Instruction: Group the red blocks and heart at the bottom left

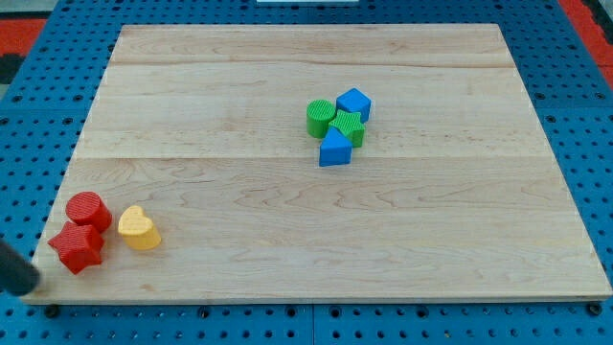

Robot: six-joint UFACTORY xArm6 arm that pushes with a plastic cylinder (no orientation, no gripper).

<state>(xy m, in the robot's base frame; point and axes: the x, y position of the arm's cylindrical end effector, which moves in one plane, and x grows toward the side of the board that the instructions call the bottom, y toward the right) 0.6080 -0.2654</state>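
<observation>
A red cylinder (87,210) and a red star-shaped block (78,248) sit touching each other near the board's bottom left corner. A yellow heart (139,229) lies just to their right, close to both. My tip (31,286) is a dark rod end at the view's bottom left, just off the board's left edge, below and left of the red star and apart from it.
A cluster sits right of the board's centre: a green cylinder (320,117), a blue cube-like block (353,103), a green star-like block (348,127) and a blue triangular block (334,149). The wooden board (306,220) lies on a blue perforated table.
</observation>
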